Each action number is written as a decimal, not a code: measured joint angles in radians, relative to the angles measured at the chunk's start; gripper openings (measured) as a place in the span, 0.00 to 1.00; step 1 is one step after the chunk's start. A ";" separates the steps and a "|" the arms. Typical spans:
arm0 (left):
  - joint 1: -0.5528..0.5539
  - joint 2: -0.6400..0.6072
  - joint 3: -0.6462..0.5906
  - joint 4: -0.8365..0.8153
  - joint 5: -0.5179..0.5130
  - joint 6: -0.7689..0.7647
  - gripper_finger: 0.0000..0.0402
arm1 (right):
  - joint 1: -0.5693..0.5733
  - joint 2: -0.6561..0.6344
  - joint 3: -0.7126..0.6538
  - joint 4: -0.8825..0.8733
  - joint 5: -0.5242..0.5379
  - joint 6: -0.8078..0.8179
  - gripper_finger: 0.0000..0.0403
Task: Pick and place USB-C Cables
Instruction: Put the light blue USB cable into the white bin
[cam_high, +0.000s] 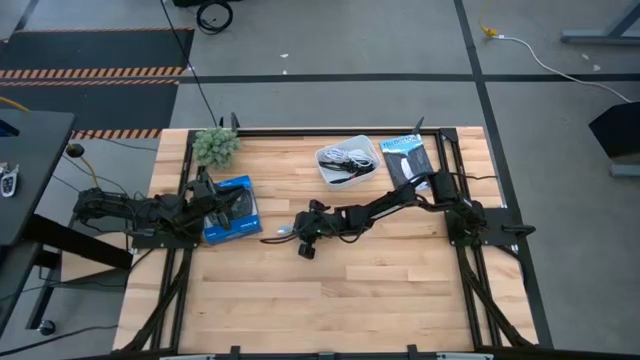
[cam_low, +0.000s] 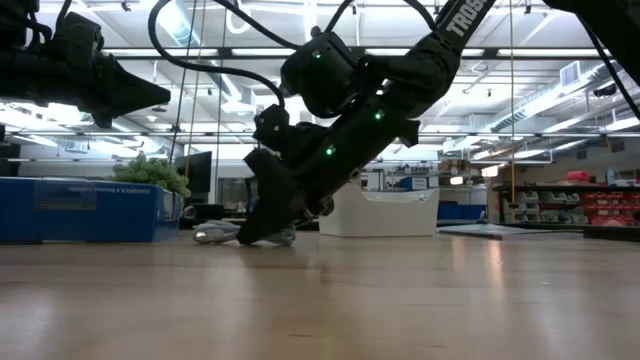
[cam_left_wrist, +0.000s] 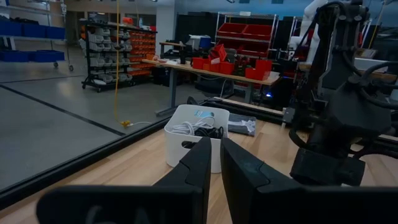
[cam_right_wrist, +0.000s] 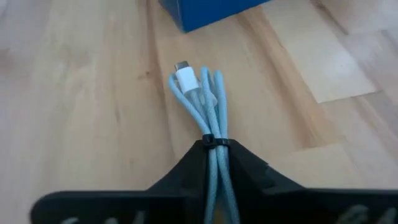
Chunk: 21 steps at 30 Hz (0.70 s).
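A pale bundled USB-C cable, bound by a black tie, lies on the wooden table near the blue box; it also shows in the high view and the low view. My right gripper is shut on it at table height. The white tray at the far middle holds dark and white cords. My left gripper is slightly open and empty, above the blue box at the left. My right gripper pinches the pale cable bundle between its two fingers, just behind the black tie. The fingers come slanting down from the table's right and lie along the bundle. The looped end with the white plug reaches forward of the fingers onto the table.
A flat black-and-blue packet lies right of the tray. A small green plant stands at the far left corner. The blue box is close to the held cable. The near half of the table is bare wood.
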 joint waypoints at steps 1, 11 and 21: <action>0.000 0.000 0.000 0.000 0.000 0.000 0.11 | 0.000 -0.005 -0.001 -0.010 -0.012 0.002 0.11; 0.000 0.000 0.000 0.004 0.000 0.000 0.11 | -0.040 -0.134 -0.003 -0.072 -0.060 -0.193 0.10; 0.000 0.000 0.000 0.002 0.000 0.000 0.11 | -0.133 -0.338 -0.003 -0.200 -0.063 -0.388 0.10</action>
